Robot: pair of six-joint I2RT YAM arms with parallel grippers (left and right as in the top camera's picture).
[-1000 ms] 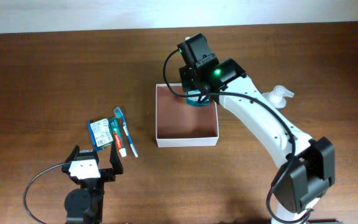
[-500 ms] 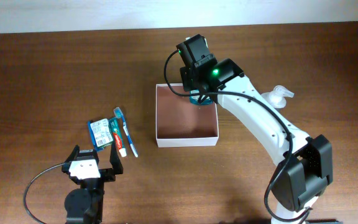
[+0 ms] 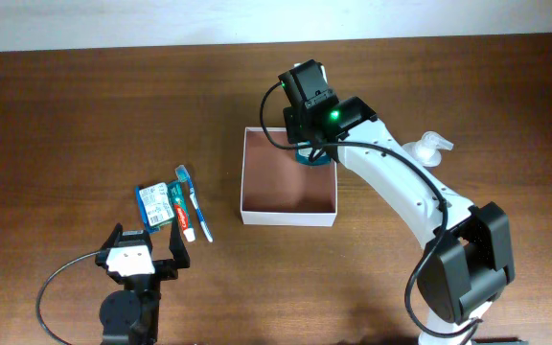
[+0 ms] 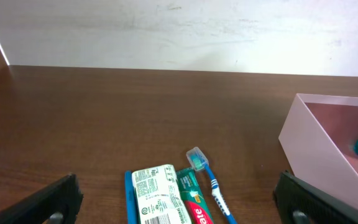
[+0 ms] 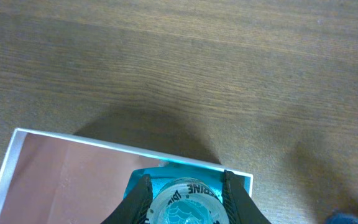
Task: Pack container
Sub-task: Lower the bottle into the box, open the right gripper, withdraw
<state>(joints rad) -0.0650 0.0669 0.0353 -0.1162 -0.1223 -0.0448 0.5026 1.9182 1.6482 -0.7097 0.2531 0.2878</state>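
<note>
The container [image 3: 288, 218] is a shallow white-walled box with a reddish-brown floor at the table's middle. My right gripper [image 3: 311, 149] is shut on a teal mouthwash bottle [image 3: 307, 157], held upright in the container's far right corner. In the right wrist view the fingers [image 5: 139, 194] press both sides of the bottle's cap [image 5: 185, 202], just inside the container's rim [image 5: 73, 140]. My left gripper [image 3: 145, 251] is open and empty near the front left. Ahead of it lie a white-and-blue packet [image 3: 153, 206], a toothpaste tube [image 3: 182, 213] and a blue toothbrush [image 3: 196, 206].
A clear spray bottle [image 3: 429, 146] lies right of the container, beside my right arm. In the left wrist view the packet [image 4: 154, 193], toothpaste [image 4: 191, 202] and toothbrush [image 4: 210, 183] lie between my fingers, with the container wall [image 4: 309, 140] at the right.
My right gripper has shifted slightly right with the mouthwash bottle, toward the container's far right corner. The left arm has not moved.
</note>
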